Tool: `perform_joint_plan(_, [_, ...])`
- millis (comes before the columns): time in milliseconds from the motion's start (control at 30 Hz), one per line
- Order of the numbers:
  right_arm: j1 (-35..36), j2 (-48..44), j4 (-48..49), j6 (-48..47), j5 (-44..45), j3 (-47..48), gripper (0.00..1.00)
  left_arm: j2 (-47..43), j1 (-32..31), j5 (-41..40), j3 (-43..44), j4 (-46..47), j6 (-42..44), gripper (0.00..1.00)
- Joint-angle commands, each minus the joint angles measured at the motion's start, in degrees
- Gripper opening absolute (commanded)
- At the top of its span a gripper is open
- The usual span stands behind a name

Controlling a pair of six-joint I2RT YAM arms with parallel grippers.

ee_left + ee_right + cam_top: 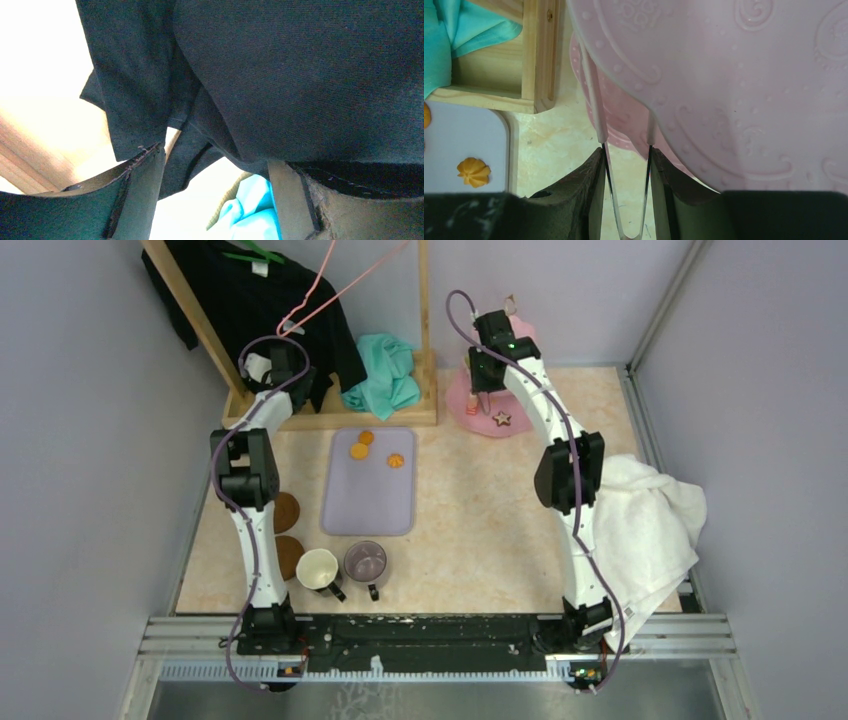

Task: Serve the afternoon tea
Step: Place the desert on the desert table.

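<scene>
"Looking at the right fingers (626, 155), what have they got?"

"A pair of thin tongs (598, 120), pinched from both sides, so the fingers are nearly closed. The prongs reach up under a plate of the pink stand (462, 418), at the back right of the tabletop (480, 530). Their tips are hidden by that plate, so I cannot tell if they carry anything."

"And the left fingers (215, 157)?"

"Wide apart and holding nothing, right by the black shirt (300, 75) on the wooden rack (330, 418) (no part of the tea). Whether they touch it I cannot tell."

"Where's the food?"

"Three orange sweets (358, 451) lie at the far end of the grey tray (368, 502), mid-tabletop. A star cookie (501, 419) sits on the stand's bottom plate. Something small lies near it, too small to name. I judge all of these light and crumbly, so the tongs should close gently on their sides."

"The cups?"

"The cream mug (317, 568) and the purple mug (366, 562) stand side by side at the near edge, just beside two brown coasters (286, 511). Both look empty. They are likely stiff, heavier than the sweets and slippery on the wall, so the handle or rim is the place to grip. The coasters lie thin and flat, so an edge is the only purchase."

"Any risk with the stand?"

"It looks tall and light, so a nudge from the tongs could rock it."
</scene>
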Motion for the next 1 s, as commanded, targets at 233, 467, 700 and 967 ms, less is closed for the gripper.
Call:
perform_joint_plan(233, [-0.8,0.6,0.1,1.5,-0.9,1.9,0.25,0.1,0.8,0.3,1.0,-0.1,1.2,0.8])
perform_joint_plan(467, [-0.8,0.0,0.8,1.9,-1.6,0.2,0.27,-0.5,0.8,0.4,0.5,0.1,1.2,0.8])
perform_joint_plan(700, [-0.8,0.0,0.8,1.9,-1.8,-0.5,0.29,-1.1,0.7,0.3,-0.2,0.3,1.2,0.8])
perform_joint_plan(967, [-0.9,0.0,0.9,2.1,-1.9,-1.1,0.31,-1.1,0.8,0.3,-0.3,0.3,1.2,0.8])
